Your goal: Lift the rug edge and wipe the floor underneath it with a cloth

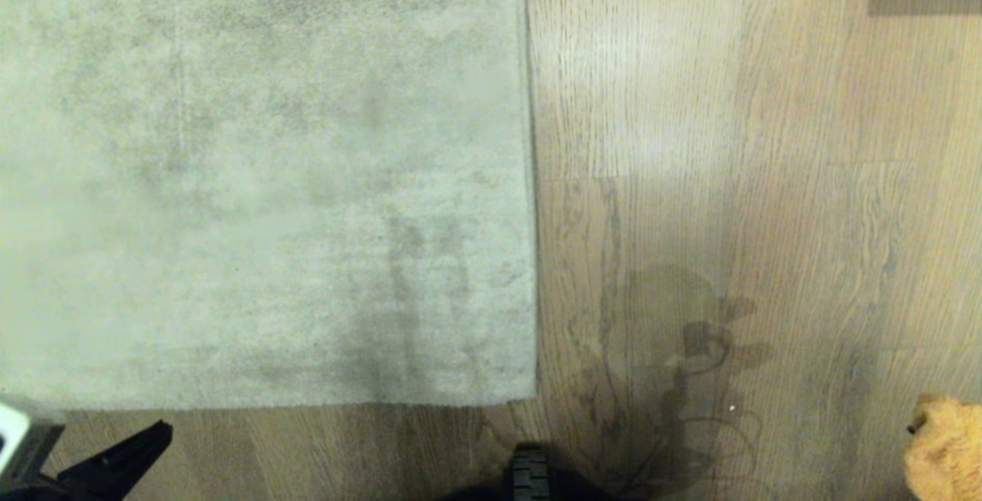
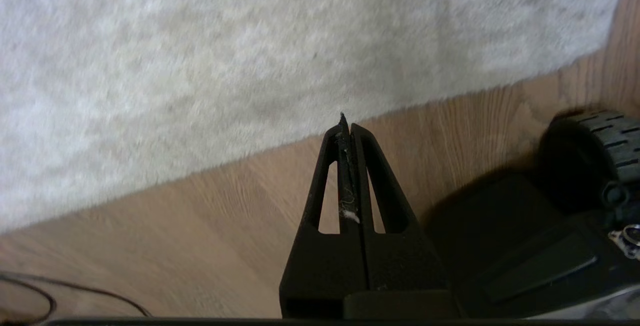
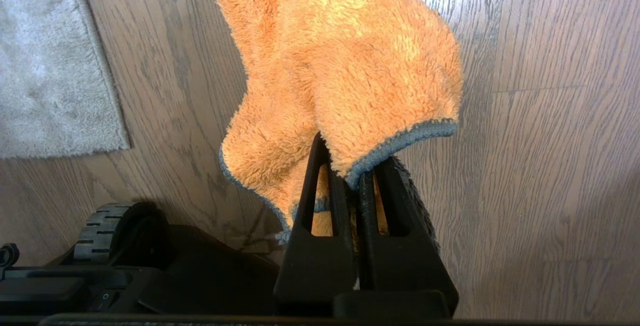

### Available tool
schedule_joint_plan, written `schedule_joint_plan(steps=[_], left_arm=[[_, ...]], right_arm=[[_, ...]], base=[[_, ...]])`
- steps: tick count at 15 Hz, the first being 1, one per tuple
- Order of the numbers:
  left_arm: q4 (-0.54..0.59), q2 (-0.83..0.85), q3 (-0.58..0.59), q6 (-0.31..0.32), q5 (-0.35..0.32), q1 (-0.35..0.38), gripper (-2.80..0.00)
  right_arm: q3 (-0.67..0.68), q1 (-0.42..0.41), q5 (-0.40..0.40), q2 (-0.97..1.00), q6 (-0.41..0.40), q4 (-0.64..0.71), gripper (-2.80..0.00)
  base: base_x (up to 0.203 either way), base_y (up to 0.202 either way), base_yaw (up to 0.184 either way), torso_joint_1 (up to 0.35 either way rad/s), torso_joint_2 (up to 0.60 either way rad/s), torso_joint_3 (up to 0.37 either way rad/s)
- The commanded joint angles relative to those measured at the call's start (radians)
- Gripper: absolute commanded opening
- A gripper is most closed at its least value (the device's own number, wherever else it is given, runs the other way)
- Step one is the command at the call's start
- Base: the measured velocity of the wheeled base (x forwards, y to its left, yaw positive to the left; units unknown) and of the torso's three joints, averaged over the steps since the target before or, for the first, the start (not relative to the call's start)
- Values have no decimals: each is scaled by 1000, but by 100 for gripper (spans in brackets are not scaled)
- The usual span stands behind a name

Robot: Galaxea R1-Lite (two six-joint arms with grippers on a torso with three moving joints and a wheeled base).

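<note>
While the rug edge [image 2: 280, 141] lies flat, the left gripper [image 2: 346, 119], jaws shut and empty, may slide over it; the right gripper [image 3: 352, 178] clamps the cloth [image 3: 345, 66].

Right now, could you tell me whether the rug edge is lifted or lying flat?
Flat. The rug edge lies on the floor with no underside showing; the shut left gripper holds nothing.
</note>
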Motion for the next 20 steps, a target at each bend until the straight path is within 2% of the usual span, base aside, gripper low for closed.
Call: schedule_joint_plan(steps=[1,9,13,18,20], left_arm=[[18,-118,47,-6,0,9,-280],[415,-453,51,-70,-63,68,-280],[431,-556,51,-74,-67,161,-280],[431,-704,51,-77,-67,162,-280],[431,-777,51,-101,-67,164,-280]], right_arm=[[0,0,0,2,0,0,-280],[0,0,0,2,0,0,-280],[0,0,0,2,0,0,-280],[0,0,0,2,0,0,-280],[0,0,0,2,0,0,-280]], base=[[0,0,0,0,0,0],[0,0,0,0,0,0],[0,0,0,0,0,0],[0,0,0,0,0,0],[0,0,0,0,0,0]])
